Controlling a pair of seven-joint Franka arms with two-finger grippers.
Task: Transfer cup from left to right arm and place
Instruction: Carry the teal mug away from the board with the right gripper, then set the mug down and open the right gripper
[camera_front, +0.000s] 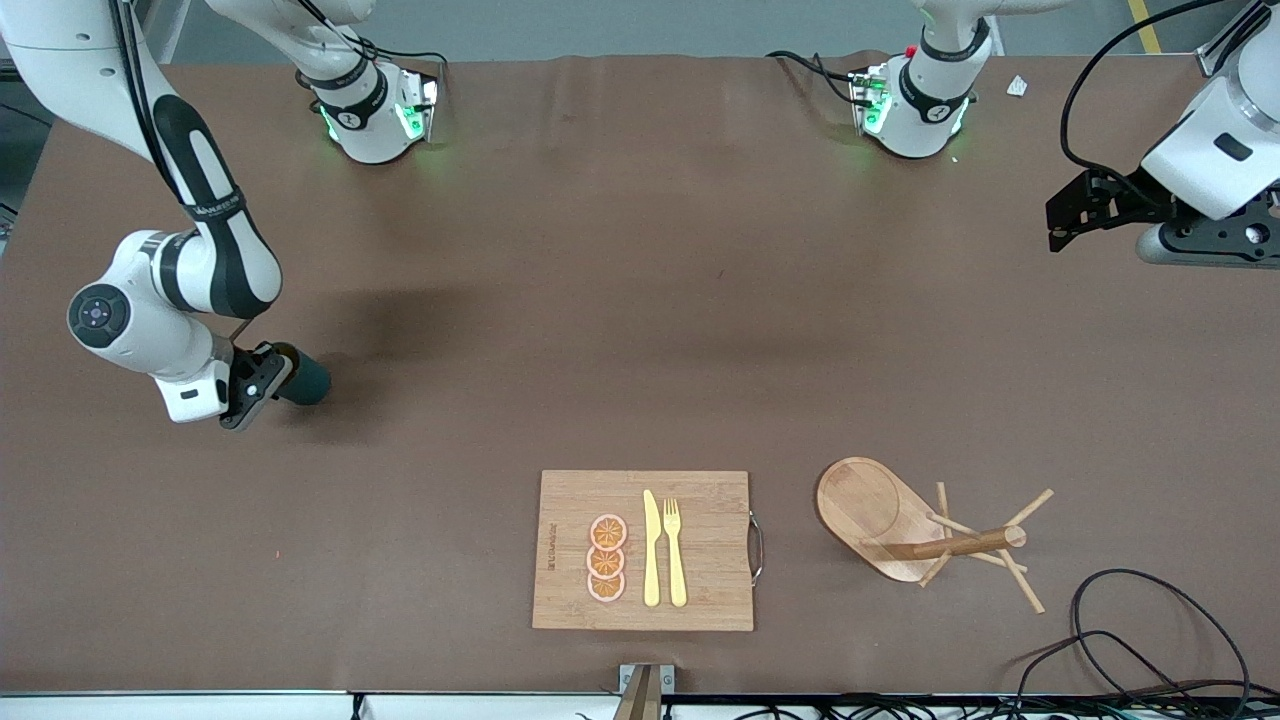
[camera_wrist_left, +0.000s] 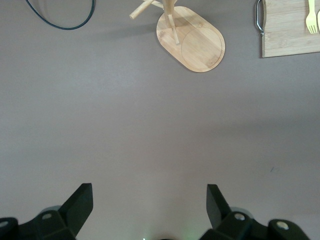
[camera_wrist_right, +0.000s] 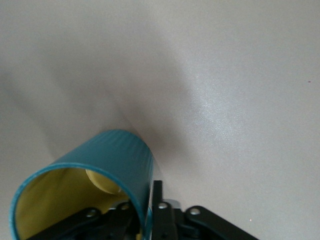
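We see the right hand at the frame's left edge, pinching the cup by its rim over the bench. Upper right, the left hand waits, fingers wide.

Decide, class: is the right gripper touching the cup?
Touching. In the right wrist view, the right gripper has its fingers pinching the cup wall at the rim, one inside and one outside, with no gap.

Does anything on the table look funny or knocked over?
No. The wooden mug stand beside the cutting board stands upright on its base. The cup is sideways in the right hand, and the left hand is open.
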